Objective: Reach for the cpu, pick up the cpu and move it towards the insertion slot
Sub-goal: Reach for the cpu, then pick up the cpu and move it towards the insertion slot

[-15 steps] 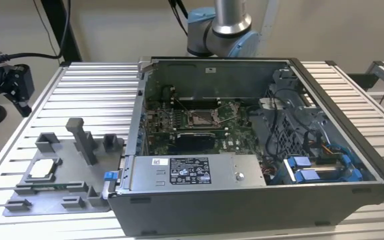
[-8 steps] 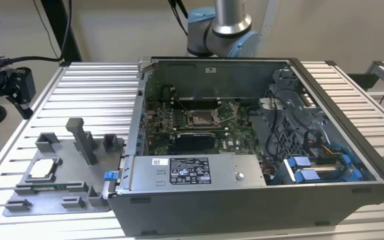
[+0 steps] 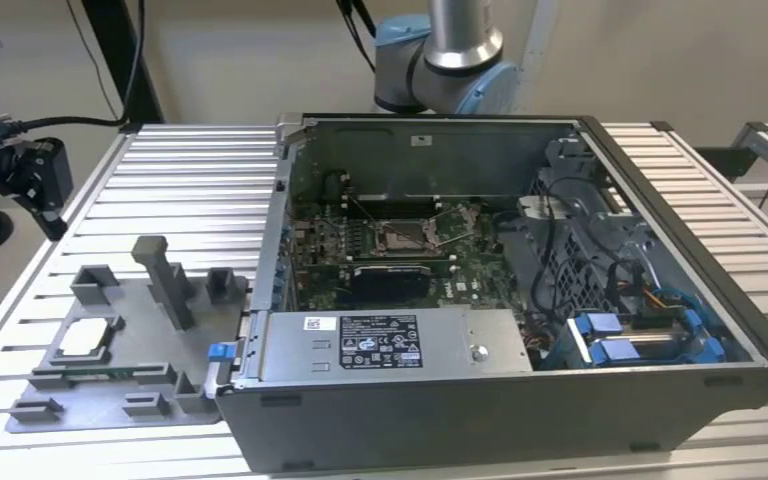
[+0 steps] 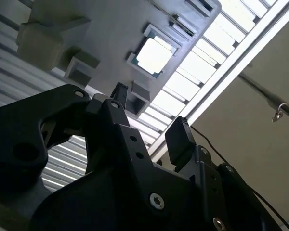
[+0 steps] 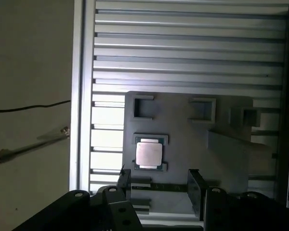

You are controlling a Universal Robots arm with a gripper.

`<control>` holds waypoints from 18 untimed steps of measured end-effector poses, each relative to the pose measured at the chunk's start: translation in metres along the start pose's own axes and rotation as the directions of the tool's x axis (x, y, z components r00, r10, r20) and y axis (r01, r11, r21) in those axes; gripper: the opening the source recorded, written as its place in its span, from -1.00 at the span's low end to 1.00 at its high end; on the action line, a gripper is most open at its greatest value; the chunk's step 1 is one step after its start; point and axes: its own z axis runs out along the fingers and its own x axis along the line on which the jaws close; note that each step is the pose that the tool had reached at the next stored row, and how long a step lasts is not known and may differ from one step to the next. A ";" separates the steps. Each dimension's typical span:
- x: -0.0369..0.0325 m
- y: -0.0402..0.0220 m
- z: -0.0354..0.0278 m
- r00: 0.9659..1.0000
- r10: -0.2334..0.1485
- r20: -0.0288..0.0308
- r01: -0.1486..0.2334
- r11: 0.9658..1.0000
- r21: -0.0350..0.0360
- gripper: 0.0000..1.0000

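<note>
Gripper (image 5: 159,185) fingers spread wide, gap bare, holding nothing; both black fingertips (image 5: 124,179) seen in both wrist views; cpu (image 5: 149,154) lies flat, silvery top up, in own recess of grey fixture tray (image 5: 183,144), ahead of fingertips and apart from them, closer to one finger's line than other; no contact; in second wrist view cpu (image 4: 155,54) sits beyond gripper (image 4: 151,118); in exterior view cpu (image 3: 84,337) on tray; insertion slot (image 3: 404,237) inside open computer case (image 3: 491,400), well apart from cpu.
</note>
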 end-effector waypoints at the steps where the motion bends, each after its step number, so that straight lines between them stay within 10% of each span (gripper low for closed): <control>1: 0.0000 0.0000 0.0003 1.000 0.000 0.000 0.000 1.000 0.000 -1.00; 18: 0.0000 -0.0003 0.0087 1.000 0.000 0.000 0.000 1.000 0.001 -1.00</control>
